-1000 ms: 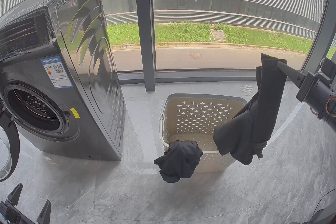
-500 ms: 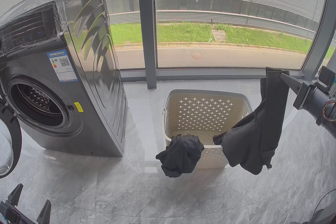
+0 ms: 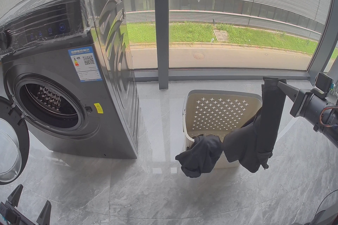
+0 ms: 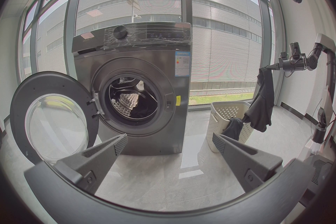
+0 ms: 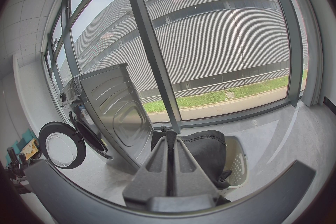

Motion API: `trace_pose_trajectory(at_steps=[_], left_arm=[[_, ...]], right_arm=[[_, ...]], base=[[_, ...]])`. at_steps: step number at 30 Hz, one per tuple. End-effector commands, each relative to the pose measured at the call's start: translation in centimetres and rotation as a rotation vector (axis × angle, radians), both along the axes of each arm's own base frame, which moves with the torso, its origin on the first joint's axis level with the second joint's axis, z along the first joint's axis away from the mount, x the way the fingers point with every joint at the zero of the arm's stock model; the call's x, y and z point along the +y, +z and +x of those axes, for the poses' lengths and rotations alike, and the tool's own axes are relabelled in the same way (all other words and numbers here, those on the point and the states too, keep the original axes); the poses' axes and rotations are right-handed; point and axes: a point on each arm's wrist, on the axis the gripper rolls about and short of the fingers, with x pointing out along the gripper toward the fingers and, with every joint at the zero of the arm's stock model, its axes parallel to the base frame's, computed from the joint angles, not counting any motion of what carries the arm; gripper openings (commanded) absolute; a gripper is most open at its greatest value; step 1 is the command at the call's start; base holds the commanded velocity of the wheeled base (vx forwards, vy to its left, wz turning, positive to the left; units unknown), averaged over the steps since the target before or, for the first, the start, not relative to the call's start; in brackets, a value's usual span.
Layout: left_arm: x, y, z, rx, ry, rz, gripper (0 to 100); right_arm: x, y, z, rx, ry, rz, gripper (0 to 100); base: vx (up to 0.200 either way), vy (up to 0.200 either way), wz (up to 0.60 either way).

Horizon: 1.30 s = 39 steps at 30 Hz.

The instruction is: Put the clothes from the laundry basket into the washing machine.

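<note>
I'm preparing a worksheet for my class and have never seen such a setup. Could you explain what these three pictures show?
This is a two-armed robot on wheels. One picture looks down from its head; the other two come from cameras on its wrists. The right gripper is shut on a dark garment, which hangs down by the laundry basket. A second dark garment drapes over the basket's near rim. The left gripper is open and empty, held well above the floor. The washing machine stands with its round door swung open.
</note>
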Motion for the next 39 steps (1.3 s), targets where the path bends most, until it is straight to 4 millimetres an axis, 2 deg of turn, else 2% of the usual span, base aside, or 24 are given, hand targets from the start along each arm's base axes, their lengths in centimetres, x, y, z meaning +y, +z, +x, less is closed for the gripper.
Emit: trace_pose_trajectory(at_steps=[1, 16, 23, 39], left_arm=[[0.0, -0.5, 0.0, 0.001, 0.000, 0.000, 100], [0.0, -0.5, 0.0, 0.000, 0.000, 0.007, 100], [0.0, -0.5, 0.0, 0.001, 0.000, 0.002, 100], [0.0, -0.5, 0.0, 0.000, 0.000, 0.002, 100]], right_arm=[[0.8, -0.5, -0.1, 0.021, 0.036, -0.005, 0], [2.4, -1.7, -1.2, 0.059, 0.130, -0.026, 0], [2.7, -1.5, -1.5, 0.047, 0.150, -0.018, 0], [2.7, -1.3, -1.6, 0.040, 0.151, -0.016, 0]], base=[[0.000, 0.200, 0.00], [0.000, 0.200, 0.00], [0.000, 0.000, 0.00], [-0.200, 0.000, 0.00]])
